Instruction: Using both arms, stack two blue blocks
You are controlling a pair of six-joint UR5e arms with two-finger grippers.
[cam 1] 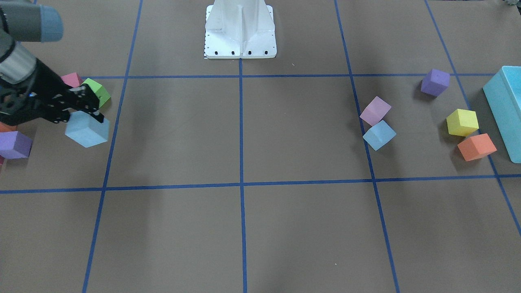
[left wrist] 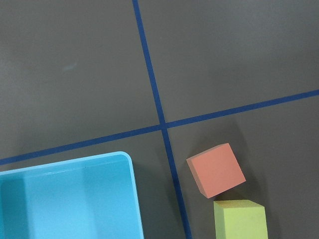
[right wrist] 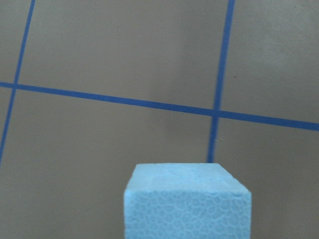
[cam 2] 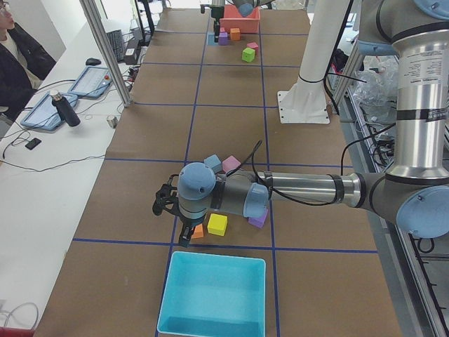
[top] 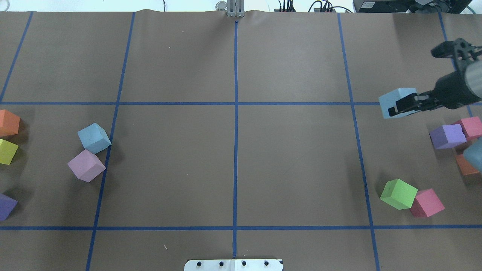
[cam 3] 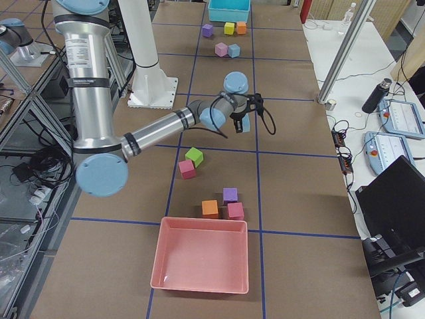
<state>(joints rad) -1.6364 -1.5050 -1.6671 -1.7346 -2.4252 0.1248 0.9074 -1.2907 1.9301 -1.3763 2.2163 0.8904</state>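
Observation:
My right gripper (top: 404, 105) is shut on one sky-blue block (top: 398, 102) and holds it above the table at the right. The block also shows in the front view (cam 1: 86, 129) and fills the bottom of the right wrist view (right wrist: 187, 201). The other blue block (top: 94, 137) lies on the table at the left, touching a lilac cube (top: 86, 165); it also shows in the front view (cam 1: 379, 135). My left gripper (cam 2: 181, 232) shows only in the exterior left view, above an orange cube (left wrist: 216, 170) near the teal box; it is open.
The teal box (cam 1: 506, 106) stands at the table's left end with orange, yellow (cam 1: 462, 122) and purple (cam 1: 435, 82) cubes beside it. Green (top: 398, 194) and pink (top: 427, 203) cubes lie at the right. A purple, a pink and an orange cube cluster near the pink tray (cam 3: 202, 262).

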